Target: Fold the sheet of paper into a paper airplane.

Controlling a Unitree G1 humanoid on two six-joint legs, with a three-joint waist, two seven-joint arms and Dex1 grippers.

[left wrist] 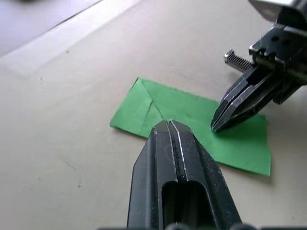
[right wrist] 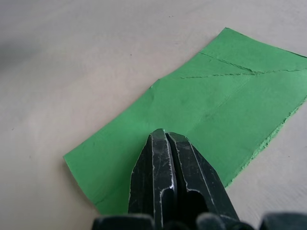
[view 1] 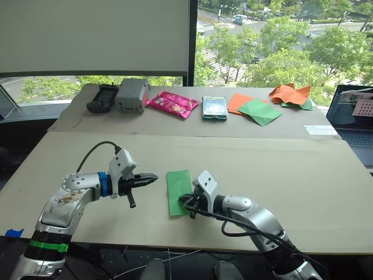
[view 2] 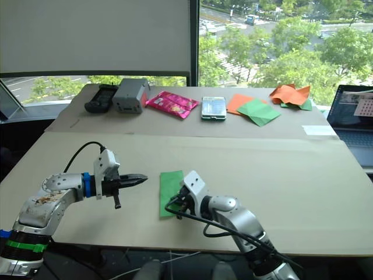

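Head view: the thin bright green folded sheet of paper (view 1: 178,191) lies flat on the tan table (view 1: 291,175), long axis running away from the robot, between both grippers.
Left wrist view: left gripper (left wrist: 168,125) fingers closed, empty, tips over the sheet's near long edge.
Right wrist view: right gripper (right wrist: 165,136) fingers closed, tip pressing on the creased sheet; this arm is nearer.

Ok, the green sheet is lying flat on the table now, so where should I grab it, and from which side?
Probably the long edge of the sheet of paper facing the left gripper. The paper lies folded and flat on the table, so a top-down pinch finds nothing; slide a finger under that edge from the robot's left. The right gripper, shut and tip-down on the near end, looks placed to pin it.
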